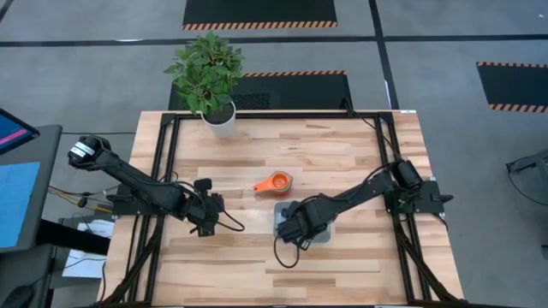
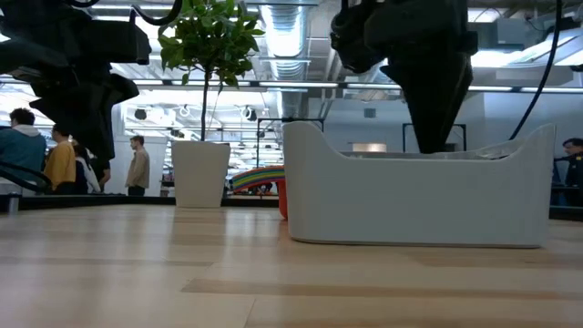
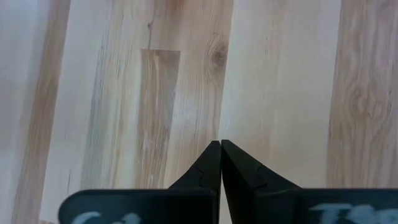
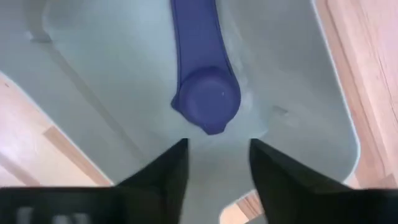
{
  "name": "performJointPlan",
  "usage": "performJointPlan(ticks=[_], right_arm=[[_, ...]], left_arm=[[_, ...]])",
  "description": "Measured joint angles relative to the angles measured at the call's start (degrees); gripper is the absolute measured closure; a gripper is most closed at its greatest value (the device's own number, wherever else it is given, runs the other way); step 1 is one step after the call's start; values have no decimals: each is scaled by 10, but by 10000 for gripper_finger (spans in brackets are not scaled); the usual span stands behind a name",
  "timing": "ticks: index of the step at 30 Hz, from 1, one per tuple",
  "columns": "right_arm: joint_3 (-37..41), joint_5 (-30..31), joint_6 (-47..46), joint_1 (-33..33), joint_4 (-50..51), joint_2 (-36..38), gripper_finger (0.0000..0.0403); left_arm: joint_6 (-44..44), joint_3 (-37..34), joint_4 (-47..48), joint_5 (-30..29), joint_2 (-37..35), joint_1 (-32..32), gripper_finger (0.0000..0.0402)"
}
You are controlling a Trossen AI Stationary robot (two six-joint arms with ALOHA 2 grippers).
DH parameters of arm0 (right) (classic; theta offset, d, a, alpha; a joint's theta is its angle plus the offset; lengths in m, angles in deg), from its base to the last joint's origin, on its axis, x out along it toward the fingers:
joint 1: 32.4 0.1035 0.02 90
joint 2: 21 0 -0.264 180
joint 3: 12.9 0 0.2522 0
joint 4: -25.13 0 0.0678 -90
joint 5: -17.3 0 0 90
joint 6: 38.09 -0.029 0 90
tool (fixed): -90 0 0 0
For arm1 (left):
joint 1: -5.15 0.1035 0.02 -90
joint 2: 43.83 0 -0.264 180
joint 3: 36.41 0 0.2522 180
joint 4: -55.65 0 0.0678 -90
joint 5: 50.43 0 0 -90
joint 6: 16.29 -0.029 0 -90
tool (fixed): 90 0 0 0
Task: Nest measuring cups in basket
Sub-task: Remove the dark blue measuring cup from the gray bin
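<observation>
A dark blue measuring cup [image 4: 206,102] lies on the floor of the pale grey-blue basket [image 4: 112,74], its flat handle [image 4: 194,31] stretched along the floor. My right gripper [image 4: 219,149] hangs open just above it, pointing down into the basket [image 1: 325,235]; the fingertips stand short of the cup and nothing is between them. In the low view the basket's wall [image 2: 410,205] hides those fingertips. An orange measuring cup [image 1: 274,182] rests on the table just beyond the basket. My left gripper [image 3: 221,146] is shut over bare wood at the table's left [image 1: 208,224].
A white plant pot [image 1: 219,120] with a leafy plant stands at the table's far edge, left of centre. Black frame rails run along the table's left and right sides. People stand in the room beyond the table in the low view.
</observation>
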Motion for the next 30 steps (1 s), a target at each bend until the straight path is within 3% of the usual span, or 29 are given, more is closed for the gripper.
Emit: performJointPlan(ticks=[4, 8, 14, 22, 30], right_arm=[[0, 1, -31, -10, -4, 0, 122], [0, 2, -58, -13, -9, 0, 89], [31, 3, -75, -14, -76, 0, 86], [91, -23, -136, -14, -103, -1, 96], [126, -65, -151, -14, -203, -1, 96]], left_arm=[[1, 0, 0, -1, 0, 0, 401], [3, 0, 0, -1, 0, 0, 401], [4, 0, 0, -4, 0, 0, 402], [10, 0, 0, -4, 0, 0, 402], [10, 0, 0, 0, 0, 0, 401]])
